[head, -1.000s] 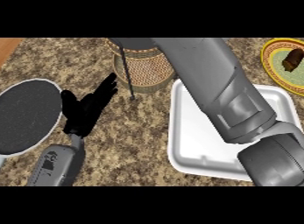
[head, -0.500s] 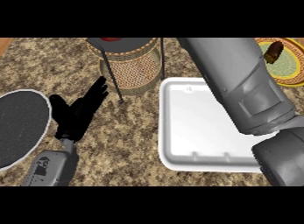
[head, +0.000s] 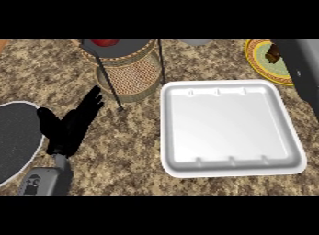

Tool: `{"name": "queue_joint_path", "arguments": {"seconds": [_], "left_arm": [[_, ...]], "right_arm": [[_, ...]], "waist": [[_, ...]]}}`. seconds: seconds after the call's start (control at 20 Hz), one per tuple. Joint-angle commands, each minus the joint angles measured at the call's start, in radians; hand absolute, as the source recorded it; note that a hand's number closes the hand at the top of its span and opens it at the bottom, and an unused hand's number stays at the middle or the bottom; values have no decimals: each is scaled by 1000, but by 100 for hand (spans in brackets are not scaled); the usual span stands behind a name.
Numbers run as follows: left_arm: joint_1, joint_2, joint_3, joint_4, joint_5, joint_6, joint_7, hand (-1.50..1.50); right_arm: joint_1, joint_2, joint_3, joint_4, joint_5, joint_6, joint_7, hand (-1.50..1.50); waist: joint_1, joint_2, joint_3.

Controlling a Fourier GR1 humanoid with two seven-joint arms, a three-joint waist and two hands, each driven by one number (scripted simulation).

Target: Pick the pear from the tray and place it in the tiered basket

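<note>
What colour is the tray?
White, plain, no pattern; the tray shows best in the head view.

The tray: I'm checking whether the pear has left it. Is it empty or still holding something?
Empty. The white tray shows only its bare inside, with no pear on it.

your left hand (head: 72, 126) sits at the lower left, fingers straight and slightly spread, pointing up and to the right, with its grey forearm (head: 45, 181) entering from the bottom edge. your right forearm (head: 316, 78) shows only as a broad grey block along the right edge, and its hand is out of sight.
</note>
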Motion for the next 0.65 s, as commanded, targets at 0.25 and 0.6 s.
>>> {"name": "queue_joint_path", "arguments": {"seconds": [0.25,0.6], "left_arm": [[-47,1,20,-30,8,24,68,0],[-19,-1,9,1,5,-11,18,0]], "right_arm": [[170,-296,-35,-100,-60,392,-18,-150],[264,-449,-97,-88,-83,518,-123,-150]], "waist": [[-15,-3,0],[10,7,0]]}}
